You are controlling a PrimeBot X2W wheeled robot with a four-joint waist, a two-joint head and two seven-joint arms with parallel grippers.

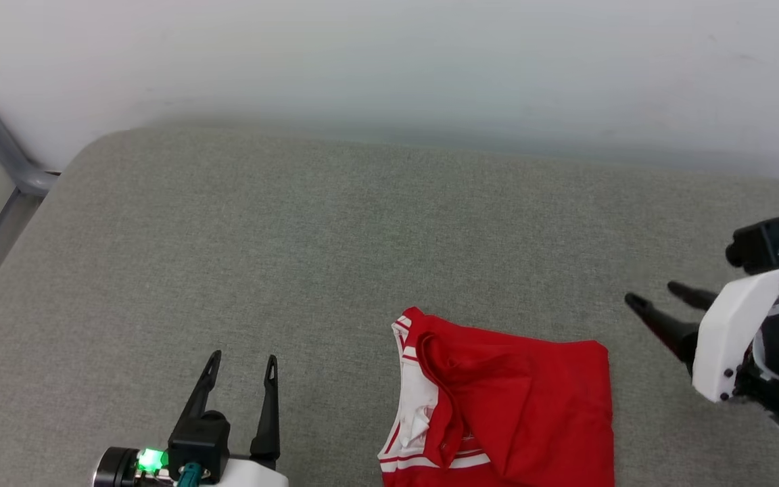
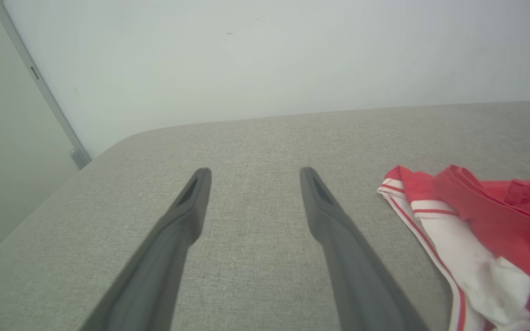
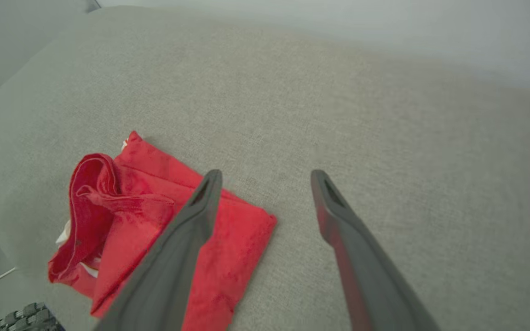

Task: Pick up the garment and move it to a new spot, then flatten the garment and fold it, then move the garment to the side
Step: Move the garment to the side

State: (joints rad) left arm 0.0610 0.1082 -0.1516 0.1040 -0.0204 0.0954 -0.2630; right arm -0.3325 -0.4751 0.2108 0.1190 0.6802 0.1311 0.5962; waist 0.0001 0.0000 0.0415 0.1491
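A folded red garment (image 1: 518,406) is shown on a grey cushion (image 1: 295,237), set between the left gripper (image 1: 244,357) and the right gripper (image 1: 651,292), both spread and empty, the right judged nearer, fingers aimed toward the garment's right edge.

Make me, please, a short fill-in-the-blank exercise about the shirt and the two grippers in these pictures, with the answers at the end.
1. The garment is mostly ____ in colour.
2. It lies on a ____ fabric surface, held by no gripper.
3. The left gripper and the right gripper both have their jaws ____.
4. In the head view, the garment lies nearer the ____ gripper.
Missing words: red; grey; open; right.
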